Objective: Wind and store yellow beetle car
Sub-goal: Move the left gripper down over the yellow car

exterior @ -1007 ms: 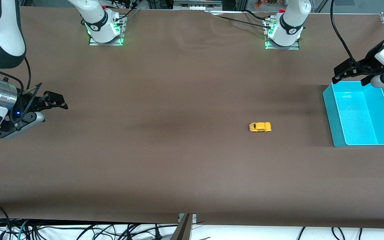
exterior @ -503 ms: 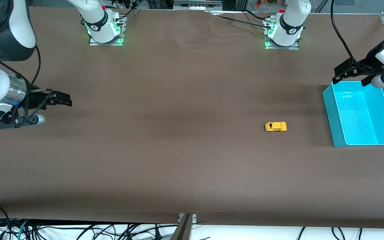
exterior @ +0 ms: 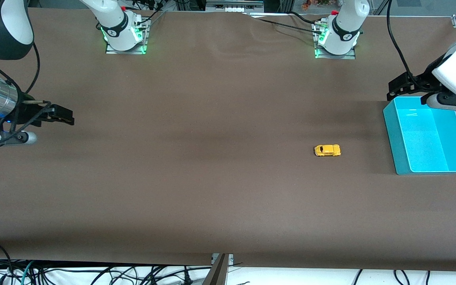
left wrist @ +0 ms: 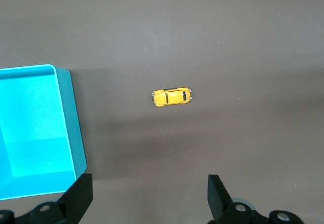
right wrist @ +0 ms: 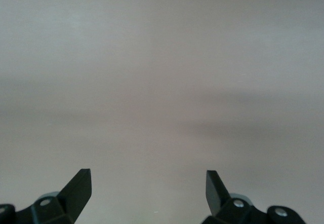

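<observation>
The yellow beetle car [exterior: 327, 150] stands alone on the brown table, a short way from the teal bin [exterior: 389, 134] at the left arm's end. In the left wrist view the car [left wrist: 172, 97] lies on bare cloth beside the bin [left wrist: 73, 127]. My left gripper [exterior: 395, 90] is open and empty, up in the air over the bin's edge nearest the bases; its own view shows its jaws [left wrist: 148, 196] wide apart. My right gripper [exterior: 66, 115] is open and empty over bare table at the right arm's end, its jaws [right wrist: 148, 186] wide apart.
The teal bin is empty. The two arm bases [exterior: 125, 37] [exterior: 337, 39] stand along the table's edge farthest from the front camera. Cables hang below the table's front edge [exterior: 220, 259].
The car rolled toward the bin and then stopped. My right gripper drew back toward its end of the table. My left gripper stayed almost where it was.
</observation>
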Tool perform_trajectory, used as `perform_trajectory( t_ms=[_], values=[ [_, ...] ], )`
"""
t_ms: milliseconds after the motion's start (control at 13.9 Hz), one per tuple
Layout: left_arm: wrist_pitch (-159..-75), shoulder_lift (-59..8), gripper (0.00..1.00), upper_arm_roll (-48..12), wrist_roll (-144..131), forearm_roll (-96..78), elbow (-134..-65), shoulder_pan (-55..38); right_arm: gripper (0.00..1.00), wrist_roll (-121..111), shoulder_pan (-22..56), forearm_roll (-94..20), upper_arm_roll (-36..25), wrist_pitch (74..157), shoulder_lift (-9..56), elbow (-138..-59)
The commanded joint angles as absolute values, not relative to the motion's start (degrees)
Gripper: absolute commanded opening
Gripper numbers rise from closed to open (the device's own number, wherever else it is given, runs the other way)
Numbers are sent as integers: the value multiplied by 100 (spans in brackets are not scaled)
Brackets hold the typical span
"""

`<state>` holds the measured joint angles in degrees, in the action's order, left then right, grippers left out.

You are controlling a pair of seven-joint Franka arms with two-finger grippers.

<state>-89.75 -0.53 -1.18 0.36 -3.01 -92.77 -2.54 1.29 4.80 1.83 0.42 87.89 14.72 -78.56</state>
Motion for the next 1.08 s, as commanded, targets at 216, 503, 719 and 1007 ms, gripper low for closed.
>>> perform_trajectory(
  t_ms=[216, 503, 719, 1007],
  values=[
    [-8833, -448, 100, -132, 167, -369, -9088, -255, 100, 96, 79, 466, 316, 9019, 731, -8164],
    [-9210, -738, 100, -97, 27, 147, -9455, -649, 100, 105, -87, 484, 316, 8632, 650, -8235],
    [-10497, -738, 100, -97, 18, 343, -10428, -1010, 100, 71, -97, 466, 343, 8525, 563, -8288],
    [-12521, -800, 100, -105, 88, 343, -11801, -1037, 100, 70, -88, 457, 317, 8517, 624, -8323]
  ],
)
